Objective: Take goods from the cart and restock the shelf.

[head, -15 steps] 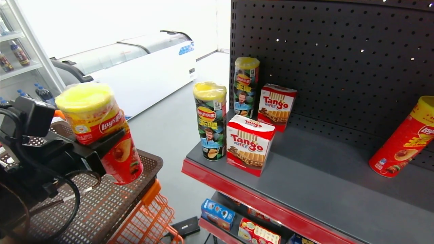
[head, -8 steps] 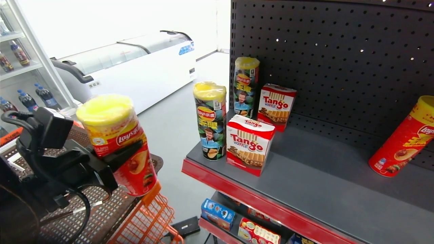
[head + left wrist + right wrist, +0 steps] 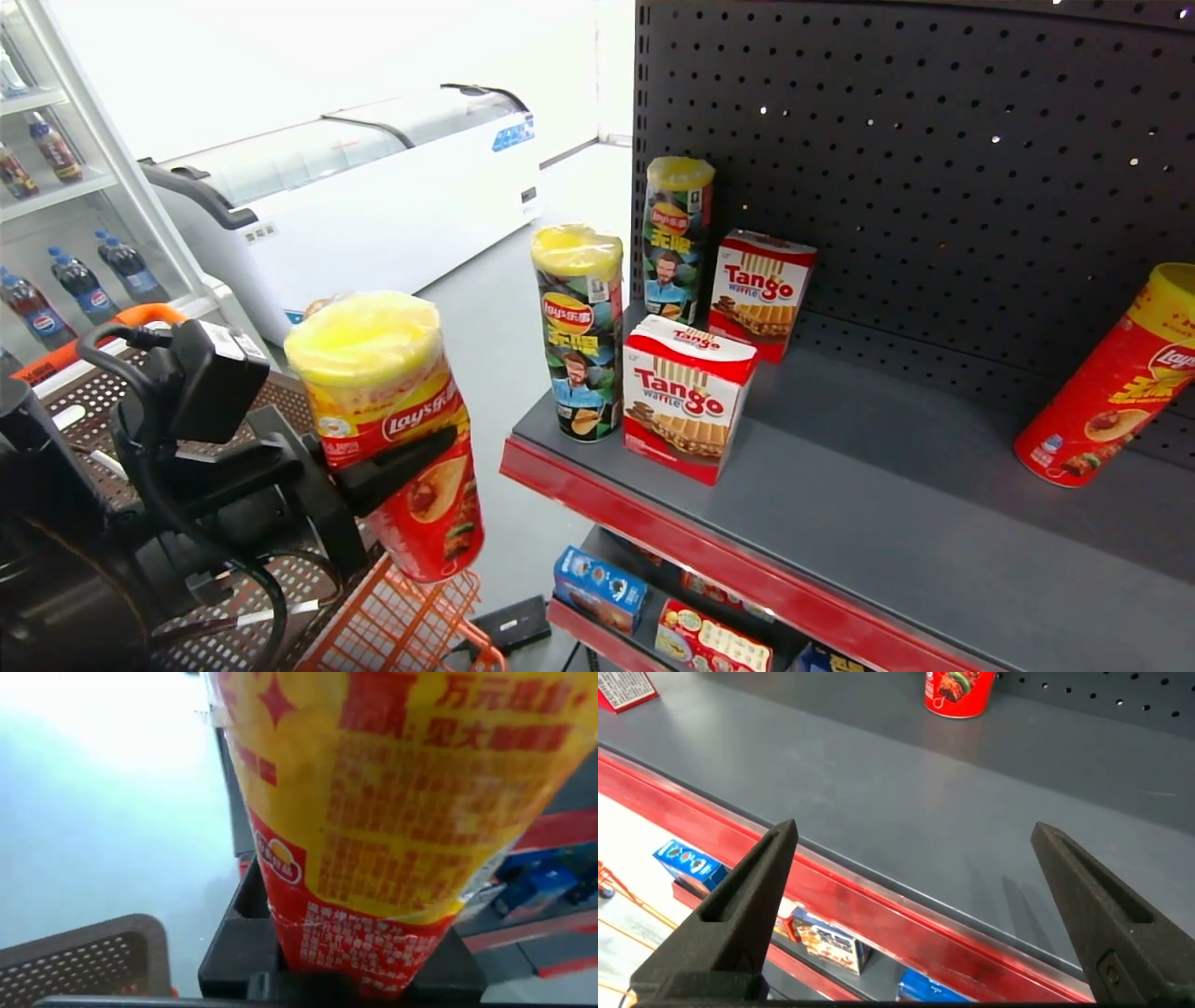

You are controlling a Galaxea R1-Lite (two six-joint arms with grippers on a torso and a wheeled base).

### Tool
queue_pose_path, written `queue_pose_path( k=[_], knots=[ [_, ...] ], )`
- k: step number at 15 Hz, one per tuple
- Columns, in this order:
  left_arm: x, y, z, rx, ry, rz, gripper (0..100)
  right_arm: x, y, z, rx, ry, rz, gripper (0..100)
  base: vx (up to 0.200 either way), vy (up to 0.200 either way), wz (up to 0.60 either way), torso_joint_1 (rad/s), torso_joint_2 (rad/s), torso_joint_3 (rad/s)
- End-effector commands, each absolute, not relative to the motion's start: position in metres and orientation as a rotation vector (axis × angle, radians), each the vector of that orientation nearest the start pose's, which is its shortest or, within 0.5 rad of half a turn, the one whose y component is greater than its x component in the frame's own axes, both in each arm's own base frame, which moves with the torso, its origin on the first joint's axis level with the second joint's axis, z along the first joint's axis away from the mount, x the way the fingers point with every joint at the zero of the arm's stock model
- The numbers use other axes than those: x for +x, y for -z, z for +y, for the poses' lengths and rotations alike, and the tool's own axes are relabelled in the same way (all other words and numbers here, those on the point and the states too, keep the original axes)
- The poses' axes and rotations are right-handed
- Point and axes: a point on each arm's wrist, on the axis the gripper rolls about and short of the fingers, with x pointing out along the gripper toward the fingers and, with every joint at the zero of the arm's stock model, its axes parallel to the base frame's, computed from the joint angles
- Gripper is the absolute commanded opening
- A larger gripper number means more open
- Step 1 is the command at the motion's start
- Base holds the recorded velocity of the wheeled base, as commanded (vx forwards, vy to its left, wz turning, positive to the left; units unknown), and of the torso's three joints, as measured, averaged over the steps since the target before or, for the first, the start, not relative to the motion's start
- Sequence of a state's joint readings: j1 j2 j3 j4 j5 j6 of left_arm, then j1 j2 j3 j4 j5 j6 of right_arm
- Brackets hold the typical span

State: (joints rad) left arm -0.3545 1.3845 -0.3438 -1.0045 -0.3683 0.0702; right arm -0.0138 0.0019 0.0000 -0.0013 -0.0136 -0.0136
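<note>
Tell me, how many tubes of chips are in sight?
4. One red tube in the left gripper by the cart; a front green tube and rear green tube at the shelf's left end; a leaning red tube at its right. Others may be hidden.

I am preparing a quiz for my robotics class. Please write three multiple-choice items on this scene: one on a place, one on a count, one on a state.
1. Where is the red can in the left gripper? A) over the cart B) on the shelf C) under the shelf
2. How many boxes stand on the grey shelf? A) one B) two C) four
3. The right gripper is: A) shut on a box B) shut on a can C) open
Key: 1 A, it hangs over the cart's edge; 2 B, one box stands behind the other; 3 C, its fingers stand apart, nothing between.
</note>
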Motion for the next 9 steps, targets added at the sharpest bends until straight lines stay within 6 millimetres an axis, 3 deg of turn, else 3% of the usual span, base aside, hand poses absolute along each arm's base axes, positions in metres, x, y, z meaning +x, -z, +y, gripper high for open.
queue_pose_path(
  k=[1,4,9],
  knots=[
    [0.1793,-0.1794,-0.0775,0.065,0.772,0.006,0,-0.0226,-0.0757,0.0001,-0.014,0.025,0.002,100,0.000,0.000,0.00,0.000,0.00,0.000],
    [0.1764,-0.1791,-0.0776,0.062,0.831,0.007,0,-0.0226,-0.0757,0.0001,-0.015,0.023,0.002,100,0.000,0.000,0.00,0.000,0.00,0.000],
    [0.1780,-0.1801,-0.0789,0.059,0.877,0.003,0,-0.0226,-0.0757,0.0001,-0.015,0.023,0.002,100,0.000,0.000,-0.60,0.004,0.00,0.001]
  ],
)
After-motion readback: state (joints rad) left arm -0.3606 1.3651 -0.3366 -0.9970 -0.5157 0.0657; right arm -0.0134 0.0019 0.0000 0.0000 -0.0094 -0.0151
